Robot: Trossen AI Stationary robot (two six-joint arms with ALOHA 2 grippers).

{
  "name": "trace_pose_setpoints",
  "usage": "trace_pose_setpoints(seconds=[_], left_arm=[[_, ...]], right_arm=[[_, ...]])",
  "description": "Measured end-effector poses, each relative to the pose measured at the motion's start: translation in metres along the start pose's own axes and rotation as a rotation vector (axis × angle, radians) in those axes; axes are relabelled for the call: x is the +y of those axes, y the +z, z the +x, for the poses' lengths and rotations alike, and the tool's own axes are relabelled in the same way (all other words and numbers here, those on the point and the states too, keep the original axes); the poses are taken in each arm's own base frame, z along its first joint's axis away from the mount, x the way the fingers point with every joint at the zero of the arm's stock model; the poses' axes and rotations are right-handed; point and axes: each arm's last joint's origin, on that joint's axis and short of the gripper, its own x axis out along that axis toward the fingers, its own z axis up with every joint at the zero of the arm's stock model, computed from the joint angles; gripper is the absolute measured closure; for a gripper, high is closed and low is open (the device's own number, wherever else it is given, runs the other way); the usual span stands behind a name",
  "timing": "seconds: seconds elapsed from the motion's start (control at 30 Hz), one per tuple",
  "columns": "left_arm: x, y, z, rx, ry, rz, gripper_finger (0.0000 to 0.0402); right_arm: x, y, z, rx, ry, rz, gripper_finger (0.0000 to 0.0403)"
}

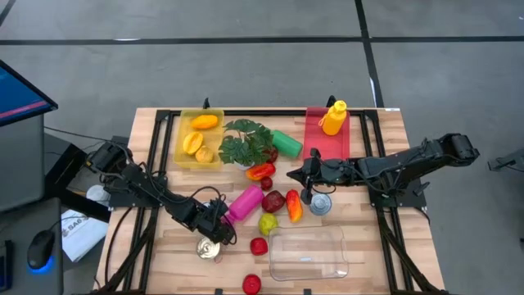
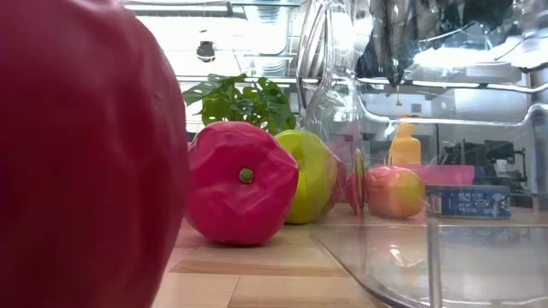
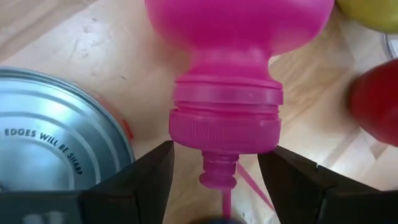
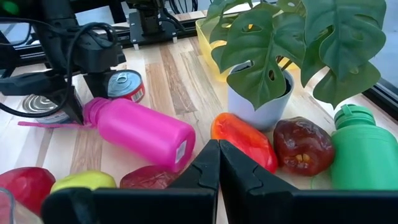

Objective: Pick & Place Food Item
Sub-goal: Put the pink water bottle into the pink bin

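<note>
Glossy pink plastic bottle (image 3: 239, 37) lies on its side on the slatted wood bench (image 1: 164, 246), mid-bench, cap end toward the left claw (image 3: 214, 171). Ribbed screw cap sits between the two dark fingers (image 3: 146, 171), gap visible each side, so claw released, not gripping. Ridged steel can (image 3: 59, 134) w/ embossed lid just beside, partly cut off. Right claw (image 4: 219, 163) clenched, empty, hovering nr a waxy red-orange pepper (image 4: 244, 140) & potted plant (image 4: 264, 56). Low view mostly blocked by a red fruit (image 2: 86, 154); clear plastic container (image 1: 309, 252) sits at front.
</note>
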Motion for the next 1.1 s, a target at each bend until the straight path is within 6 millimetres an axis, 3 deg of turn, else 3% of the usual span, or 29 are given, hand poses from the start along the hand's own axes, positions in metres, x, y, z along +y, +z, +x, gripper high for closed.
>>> trace_pose_setpoints(seconds=[0.33,1.1], left_arm=[[0.0064,0.0023,0.0035,0.004,0.023,0.014,0.0211],[0.0050,0.0033,0.0037,0.001,0.009,0.045,0.0355]], right_arm=[[-0.0003,0.0001,0.0001,0.000,-0.001,0.000,0.0401],[-0.0002,0.0000,0.0001,0.000,-0.001,0.000,0.0401]])
